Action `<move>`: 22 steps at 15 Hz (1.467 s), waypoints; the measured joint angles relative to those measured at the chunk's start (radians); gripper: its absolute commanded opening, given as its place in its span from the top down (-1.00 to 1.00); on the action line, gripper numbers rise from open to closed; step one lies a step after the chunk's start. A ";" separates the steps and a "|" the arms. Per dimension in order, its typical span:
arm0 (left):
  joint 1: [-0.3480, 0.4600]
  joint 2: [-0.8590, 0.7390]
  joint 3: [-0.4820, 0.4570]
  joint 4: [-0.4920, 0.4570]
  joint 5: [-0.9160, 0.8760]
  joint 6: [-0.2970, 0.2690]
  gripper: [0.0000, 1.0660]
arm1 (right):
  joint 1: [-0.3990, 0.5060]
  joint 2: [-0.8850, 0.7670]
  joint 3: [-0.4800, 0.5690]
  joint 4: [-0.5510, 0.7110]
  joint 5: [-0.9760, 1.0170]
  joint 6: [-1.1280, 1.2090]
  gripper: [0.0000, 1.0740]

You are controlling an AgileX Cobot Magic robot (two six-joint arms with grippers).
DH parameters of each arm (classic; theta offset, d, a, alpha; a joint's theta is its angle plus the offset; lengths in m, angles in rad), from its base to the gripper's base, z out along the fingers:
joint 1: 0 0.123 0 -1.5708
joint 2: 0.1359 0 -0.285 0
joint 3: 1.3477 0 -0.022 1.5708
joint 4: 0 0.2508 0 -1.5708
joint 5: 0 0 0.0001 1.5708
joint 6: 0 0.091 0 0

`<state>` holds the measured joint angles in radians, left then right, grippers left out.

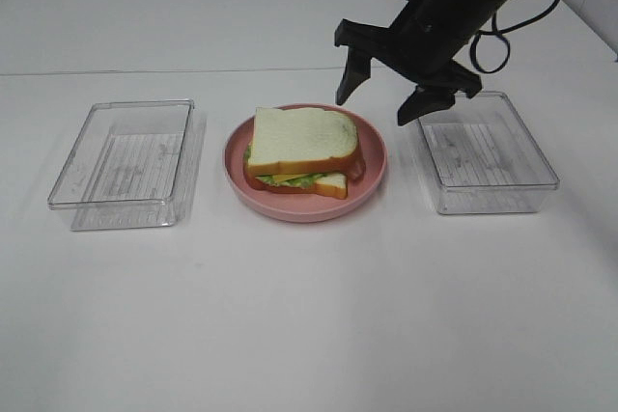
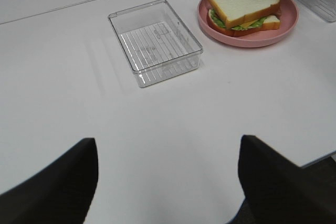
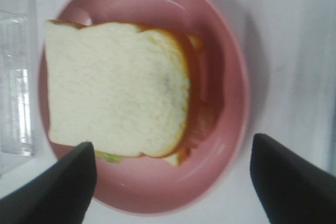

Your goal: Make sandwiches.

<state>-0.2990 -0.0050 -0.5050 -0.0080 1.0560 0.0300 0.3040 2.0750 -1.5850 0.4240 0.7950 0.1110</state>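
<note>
Assembled sandwich resting on the pink plate, between two clear trays. Right gripper — jaws spread wide, holding nothing — hangs just beyond the plate's far-right rim; left gripper, also wide, sits well apart.

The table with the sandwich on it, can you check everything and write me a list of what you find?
Surface: white table, bare and clean where visible.
Job's things: assembled sandwich on the pink plate; the top bread slice sits skewed over the lettuce, cheese and bottom slice.
Clutter: two clear plastic trays, the left tray and the right tray, both holding nothing.
Grippers: right gripper open, hanging above the plate's right edge, holding nothing; left gripper open over bare table, fingers wide apart.
Cables: black cable looped beside the right arm.
Surroundings: nothing seen.
</note>
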 measured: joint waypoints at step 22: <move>0.000 0.000 0.000 0.000 0.000 0.000 -0.33 | 0.000 -1.371 0.849 -0.412 0.339 -0.042 -0.42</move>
<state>-0.2990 -0.0050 -0.5050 -0.0080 1.0560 0.0300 0.3040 0.7040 -0.7360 0.0120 1.1340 0.0690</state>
